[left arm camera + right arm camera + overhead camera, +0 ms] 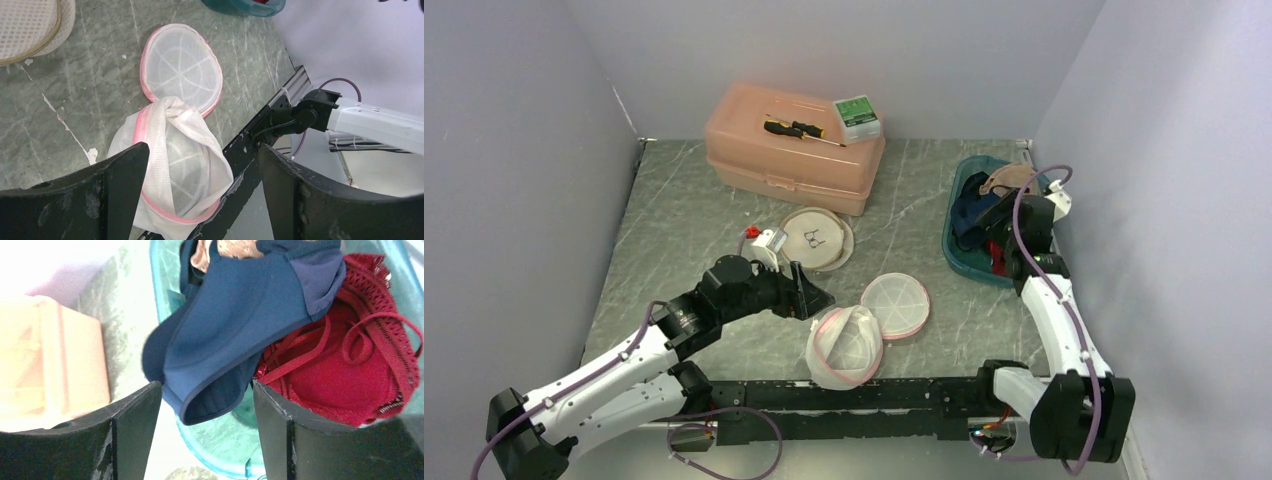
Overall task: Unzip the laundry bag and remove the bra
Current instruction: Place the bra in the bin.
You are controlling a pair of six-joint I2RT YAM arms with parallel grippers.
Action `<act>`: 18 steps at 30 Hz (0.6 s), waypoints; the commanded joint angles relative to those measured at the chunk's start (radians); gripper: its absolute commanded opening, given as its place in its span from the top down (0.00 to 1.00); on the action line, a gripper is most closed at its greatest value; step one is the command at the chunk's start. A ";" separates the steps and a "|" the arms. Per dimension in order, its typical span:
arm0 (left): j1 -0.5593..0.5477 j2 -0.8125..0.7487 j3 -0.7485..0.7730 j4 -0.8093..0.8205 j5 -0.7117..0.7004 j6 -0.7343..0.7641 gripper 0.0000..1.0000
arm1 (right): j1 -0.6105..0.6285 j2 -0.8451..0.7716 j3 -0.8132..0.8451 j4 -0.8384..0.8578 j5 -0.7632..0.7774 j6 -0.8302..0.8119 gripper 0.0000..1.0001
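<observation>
The white mesh laundry bag with pink trim (849, 345) lies unzipped near the front rail, its round lid (899, 303) flipped open beside it. In the left wrist view the bag (170, 165) looks empty, with the lid (182, 67) behind it. My left gripper (814, 295) is open and empty, just left of the bag (202, 190). My right gripper (1004, 240) is open above the teal basin (959, 262). In the right wrist view a blue bra (240, 320) hangs over the basin rim (225, 450) between the open fingers (207, 435), not gripped. A red bra (340, 375) lies beside it.
A peach toolbox (794, 150) stands at the back, with a screwdriver (799, 129) and a green box (857, 115) on top. A beige round mesh bag (817, 237) lies in front of it.
</observation>
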 commanded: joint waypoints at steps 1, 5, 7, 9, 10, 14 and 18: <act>0.003 0.008 0.031 0.021 0.021 0.007 0.15 | 0.021 -0.077 0.123 -0.160 0.044 0.029 0.28; 0.002 0.004 0.022 0.006 0.010 0.009 0.15 | 0.034 -0.141 0.152 -0.188 -0.013 0.053 0.32; 0.002 0.001 0.010 0.004 -0.001 0.003 0.15 | 0.035 -0.174 0.103 -0.064 -0.116 0.090 0.45; 0.002 0.003 0.000 0.005 -0.002 -0.003 0.15 | 0.035 -0.133 0.103 0.016 -0.225 0.128 0.56; 0.003 0.006 -0.001 0.004 -0.004 -0.005 0.15 | 0.037 -0.092 0.121 0.029 -0.259 0.145 0.61; 0.002 0.011 -0.022 0.004 -0.004 -0.028 0.16 | 0.058 0.056 0.138 0.120 -0.299 0.178 0.67; 0.002 -0.015 -0.054 -0.006 -0.025 -0.054 0.16 | 0.058 0.166 0.117 0.161 -0.305 0.159 0.68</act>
